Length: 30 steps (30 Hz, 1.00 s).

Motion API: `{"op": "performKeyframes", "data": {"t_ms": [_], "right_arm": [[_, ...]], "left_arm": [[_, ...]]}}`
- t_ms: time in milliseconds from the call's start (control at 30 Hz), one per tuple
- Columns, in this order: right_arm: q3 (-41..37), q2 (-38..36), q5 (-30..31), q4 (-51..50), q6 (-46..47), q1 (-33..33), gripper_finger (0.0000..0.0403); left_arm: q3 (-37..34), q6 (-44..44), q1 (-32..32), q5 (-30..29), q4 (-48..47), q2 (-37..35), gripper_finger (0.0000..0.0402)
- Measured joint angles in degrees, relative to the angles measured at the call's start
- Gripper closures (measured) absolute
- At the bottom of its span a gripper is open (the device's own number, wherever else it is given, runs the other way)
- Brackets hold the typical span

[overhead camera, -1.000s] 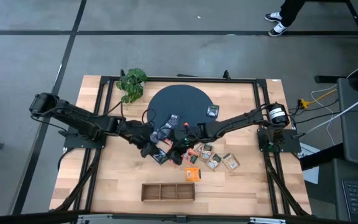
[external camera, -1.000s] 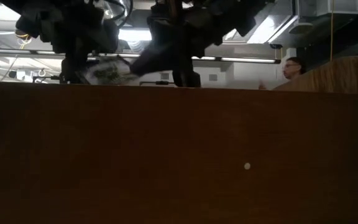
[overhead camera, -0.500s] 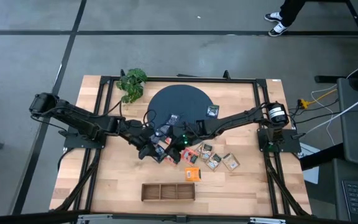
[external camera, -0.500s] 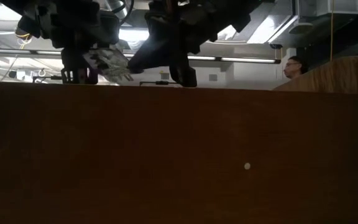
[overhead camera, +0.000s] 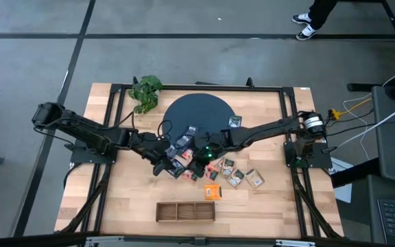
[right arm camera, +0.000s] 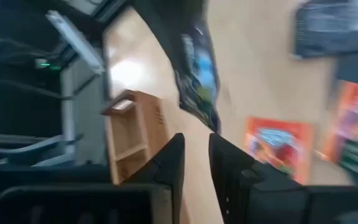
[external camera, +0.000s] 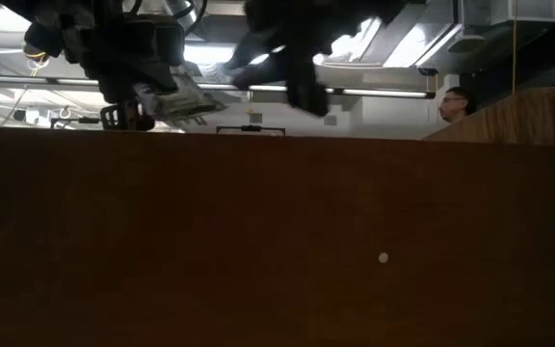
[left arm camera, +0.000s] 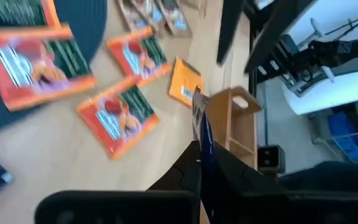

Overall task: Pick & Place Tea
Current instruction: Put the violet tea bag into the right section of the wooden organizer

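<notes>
Pinching a blue tea sachet (left arm camera: 199, 118) edge-on between its pressed-together fingers, the left gripper (overhead camera: 172, 162) hangs above the middle of the desk (overhead camera: 115, 206), just off the near rim of the dark round mat (overhead camera: 197, 113). The right gripper (overhead camera: 203, 152) sits just beside it, its fingers (right arm camera: 169, 165) slightly parted with nothing between them. Red-orange sachets (left arm camera: 118, 118) lie flat on the wood near the mat's edge, with more tea (overhead camera: 233, 175) scattered toward the desk's right side. Printing on the packets is too blurred to read. A wooden tray (overhead camera: 185, 210) lies along the near edge; a plant (overhead camera: 145, 92) stands at the far-left corner.
</notes>
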Motion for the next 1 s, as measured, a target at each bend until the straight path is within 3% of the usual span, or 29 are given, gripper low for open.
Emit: {"op": "performKeyframes", "data": {"t_ms": [167, 300, 500, 667, 833, 1000], "right_arm": [[-0.35, -4.77, 9.02, -5.31, 2.46, 1.78, 0.0312], [-0.3, -6.93, 13.7, -2.89, 6.32, 3.19, 0.0313], [-0.33, -7.0, 15.21, 9.07, 12.64, 3.21, 0.0313], [-0.33, -7.0, 19.68, 16.87, 13.67, 3.13, 0.0313], [-0.33, -7.0, 21.09, 18.08, 13.87, 2.17, 0.0313], [-0.33, -7.0, 23.69, 22.13, 13.41, 2.18, 0.0313]], "left_arm": [[-2.09, 3.11, -1.05, -4.21, 4.61, -4.51, 0.0395], [-8.87, 1.01, -1.41, -10.07, 22.55, -9.11, 0.0395], [-18.26, -1.31, -3.24, -23.26, 44.43, -11.84, 0.0395], [-19.38, 0.4, -4.18, -26.51, 52.69, -11.58, 0.0394], [-19.31, 5.14, -4.17, -29.56, 61.0, -11.52, 0.0395], [-19.3, 4.9, -3.93, -30.36, 62.02, -11.5, 0.0395]]}}
